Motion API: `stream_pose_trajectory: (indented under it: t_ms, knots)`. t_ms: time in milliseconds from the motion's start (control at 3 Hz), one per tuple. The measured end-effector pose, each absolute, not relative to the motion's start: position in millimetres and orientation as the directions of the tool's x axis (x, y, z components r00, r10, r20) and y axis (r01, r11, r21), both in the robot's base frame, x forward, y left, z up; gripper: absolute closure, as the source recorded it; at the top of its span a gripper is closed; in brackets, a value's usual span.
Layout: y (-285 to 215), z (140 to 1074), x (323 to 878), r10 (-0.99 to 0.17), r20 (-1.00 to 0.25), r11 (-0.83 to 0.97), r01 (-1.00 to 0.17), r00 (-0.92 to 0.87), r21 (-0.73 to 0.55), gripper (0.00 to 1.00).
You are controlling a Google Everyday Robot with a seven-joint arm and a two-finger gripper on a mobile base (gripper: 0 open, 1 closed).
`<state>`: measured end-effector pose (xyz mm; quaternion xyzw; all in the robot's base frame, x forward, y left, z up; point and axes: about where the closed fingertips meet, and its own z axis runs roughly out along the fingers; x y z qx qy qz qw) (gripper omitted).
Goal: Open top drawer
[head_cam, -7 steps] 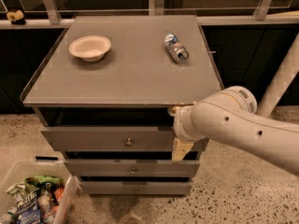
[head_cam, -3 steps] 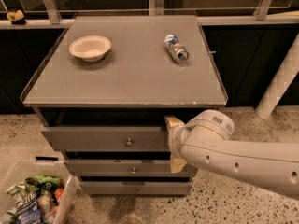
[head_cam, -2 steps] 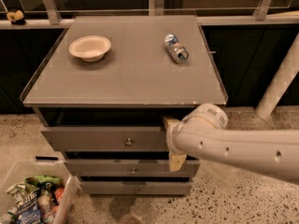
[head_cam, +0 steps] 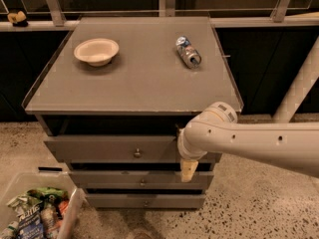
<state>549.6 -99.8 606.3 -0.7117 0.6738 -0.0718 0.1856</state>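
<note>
The top drawer is the widest grey front of three in the cabinet, with a small round metal knob at its centre. A dark gap shows above its front, under the cabinet top. My gripper is at the end of the white arm, which reaches in from the right. It sits against the right part of the top drawer's front, well right of the knob and apart from it. The right end of the drawer front is hidden behind it.
Two slimmer drawers lie below. On the cabinet top stand a beige bowl and a can lying on its side. A clear bin of snack packets is on the floor at lower left. A white post stands at right.
My gripper has shifted slightly left along the top drawer's front and the arm has swung lower across the view. The drawer front has not visibly moved.
</note>
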Motion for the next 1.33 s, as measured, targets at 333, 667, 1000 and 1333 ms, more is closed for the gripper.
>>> stream_pose_trajectory:
  t_ms: [333,667,1000,1333]
  knots:
    - [-99.8,606.3,549.6,-0.986,-0.148,-0.023,-0.932,0.082,-0.361,0.18]
    - [-99.8,606.3,549.6,-0.986,-0.148,-0.023,-0.932,0.082,-0.361,0.41]
    - [-99.8,606.3,549.6,-0.986,-0.148,-0.023,-0.932,0.082,-0.361,0.65]
    - [-98.3,615.0,551.8,-0.986,-0.148,-0.023,-0.932,0.082,-0.361,0.88]
